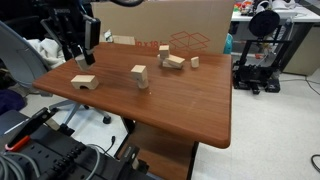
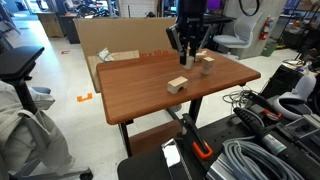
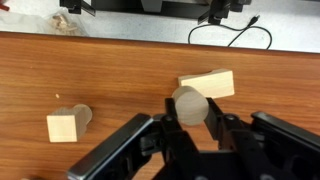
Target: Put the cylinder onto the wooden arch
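Observation:
My gripper (image 3: 189, 115) is shut on the cylinder (image 3: 188, 102), a short stub of pale wood whose round end faces the wrist camera. The wooden arch (image 1: 84, 82) stands near the table's edge and also shows in an exterior view (image 2: 178, 85). In the wrist view the arch (image 3: 212, 83) lies on the table just beyond and slightly right of the held cylinder. In both exterior views the gripper (image 1: 76, 52) (image 2: 188, 47) hangs above the table, over and a little behind the arch. The cylinder shows as a small pale stub between the fingers in the exterior views.
A wooden block (image 1: 139, 75) (image 3: 63, 127) stacked on a cylinder stands mid-table. Several more wooden pieces (image 1: 175, 62) lie at the far side. A cardboard box (image 1: 180, 25) stands behind the table. The table edge (image 1: 120, 110) is close to the arch.

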You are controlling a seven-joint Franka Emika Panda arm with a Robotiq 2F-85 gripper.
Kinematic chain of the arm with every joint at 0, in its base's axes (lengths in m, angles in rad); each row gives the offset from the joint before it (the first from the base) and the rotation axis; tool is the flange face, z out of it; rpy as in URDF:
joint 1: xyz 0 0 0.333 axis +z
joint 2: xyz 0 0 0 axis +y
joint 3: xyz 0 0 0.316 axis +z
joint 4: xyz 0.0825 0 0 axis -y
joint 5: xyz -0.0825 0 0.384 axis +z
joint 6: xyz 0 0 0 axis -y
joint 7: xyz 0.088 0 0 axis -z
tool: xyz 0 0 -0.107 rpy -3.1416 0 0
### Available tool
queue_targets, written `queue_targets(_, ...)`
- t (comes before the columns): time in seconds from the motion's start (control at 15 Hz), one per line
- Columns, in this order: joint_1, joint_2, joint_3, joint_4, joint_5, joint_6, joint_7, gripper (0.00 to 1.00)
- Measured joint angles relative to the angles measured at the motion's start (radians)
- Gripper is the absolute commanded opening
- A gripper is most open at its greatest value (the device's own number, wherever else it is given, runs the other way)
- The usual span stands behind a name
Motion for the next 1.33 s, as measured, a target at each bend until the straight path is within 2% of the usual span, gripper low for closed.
queue_targets(0.6, 0.038, 0.019, 0.018, -0.001, -0.019, -0.013, 0.001, 0.08)
queue_targets(1.33, 0.047, 0.092, 0.018, 0.046, -0.077, -0.027, 0.005, 0.08)
